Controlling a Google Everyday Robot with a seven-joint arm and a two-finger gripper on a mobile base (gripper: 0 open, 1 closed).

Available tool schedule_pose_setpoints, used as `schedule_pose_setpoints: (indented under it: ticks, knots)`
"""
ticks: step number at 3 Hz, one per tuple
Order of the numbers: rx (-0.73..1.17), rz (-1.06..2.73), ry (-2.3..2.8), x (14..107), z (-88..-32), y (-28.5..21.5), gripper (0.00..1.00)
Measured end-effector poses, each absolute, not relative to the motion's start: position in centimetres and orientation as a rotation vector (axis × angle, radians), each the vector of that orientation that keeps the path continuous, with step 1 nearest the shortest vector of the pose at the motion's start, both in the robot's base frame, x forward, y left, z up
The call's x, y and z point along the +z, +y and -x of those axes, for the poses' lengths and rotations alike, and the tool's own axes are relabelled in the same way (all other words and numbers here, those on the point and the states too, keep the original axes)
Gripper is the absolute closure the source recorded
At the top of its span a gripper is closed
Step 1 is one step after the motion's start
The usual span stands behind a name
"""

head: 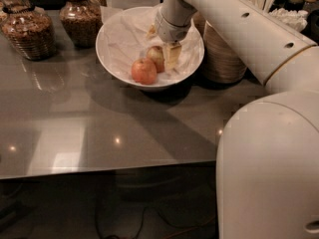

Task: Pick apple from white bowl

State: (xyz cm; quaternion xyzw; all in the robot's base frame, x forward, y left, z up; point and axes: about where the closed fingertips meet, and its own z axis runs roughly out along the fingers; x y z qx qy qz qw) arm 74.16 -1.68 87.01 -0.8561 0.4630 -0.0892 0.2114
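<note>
The white bowl (112, 44), wide, shallow and lined with crinkled white paper, stands at the back middle of the grey table. Two apples lie in it. The apple (155, 57), with a dull red blush and a paler patch, lies near the bowl's middle. A more evenly orange-red apple (144, 71) lies just in front of it to the left. My gripper (169, 56) reaches down into the bowl from the upper right and sits right against the right side of the paler apple. My wrist hides the part of the bowl behind it.
Stacked beige disposable bowls (222, 59) stand close to the right of the white bowl. Two jars of brown snacks (30, 31) (79, 16) stand at the back left. My white arm (259, 39) and base (269, 173) fill the right side. The table's front edge (99, 168) runs across below.
</note>
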Motion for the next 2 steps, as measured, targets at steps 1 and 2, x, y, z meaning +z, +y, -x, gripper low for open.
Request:
schedule_pose_setpoints:
  ticks: [1, 2]
  knots:
    - [-0.22, 2.407, 1.288, 86.29, -73.89, -1.37, 0.34]
    - [-0.198, 2.422, 1.296, 85.94, -73.54, -1.26, 0.53]
